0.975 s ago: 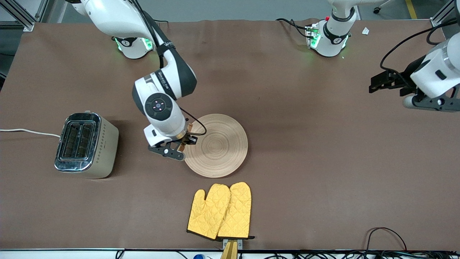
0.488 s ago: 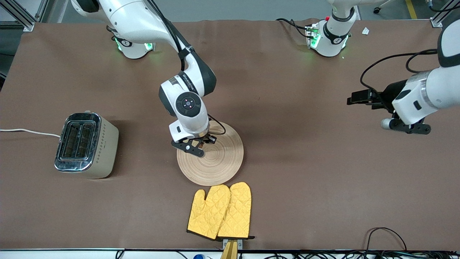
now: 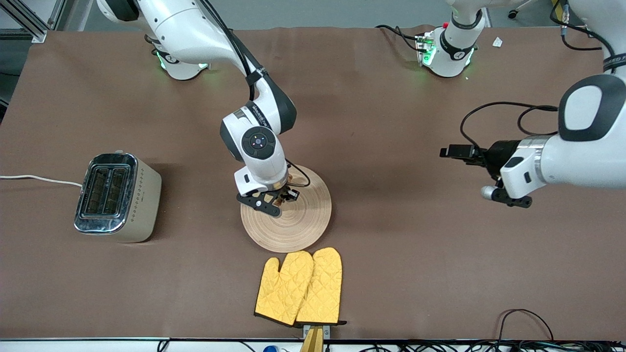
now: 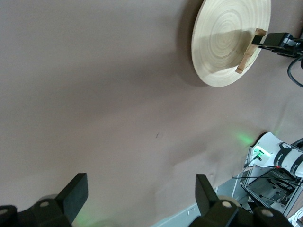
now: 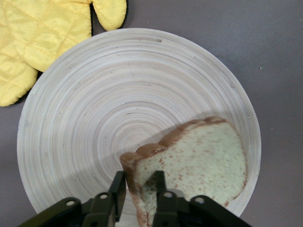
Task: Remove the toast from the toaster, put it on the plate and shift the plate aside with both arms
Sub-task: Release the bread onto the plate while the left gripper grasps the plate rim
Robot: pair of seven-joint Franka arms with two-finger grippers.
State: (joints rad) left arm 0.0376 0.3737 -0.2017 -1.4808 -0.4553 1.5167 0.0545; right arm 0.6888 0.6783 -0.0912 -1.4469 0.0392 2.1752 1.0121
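Yellow oven mitts [image 3: 299,287] touch the plate [image 3: 305,225]; the toaster [image 3: 117,197] stands well apart from it toward the right arm's end of the table [image 3: 391,122]. The right hand [image 5: 137,189] over the plate loosely brackets the toast [image 5: 199,165], seen clearly only by wrist views. The left hand [image 4: 142,198], spread wide and empty, hangs well clear of the plate.

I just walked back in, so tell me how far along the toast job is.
Done: the toaster slots look empty. In hand: the right gripper has the toast between its fingers, tilted over the plate, not lying flat. Left: set it down, then move the plate aside; the left gripper hangs open over bare table.
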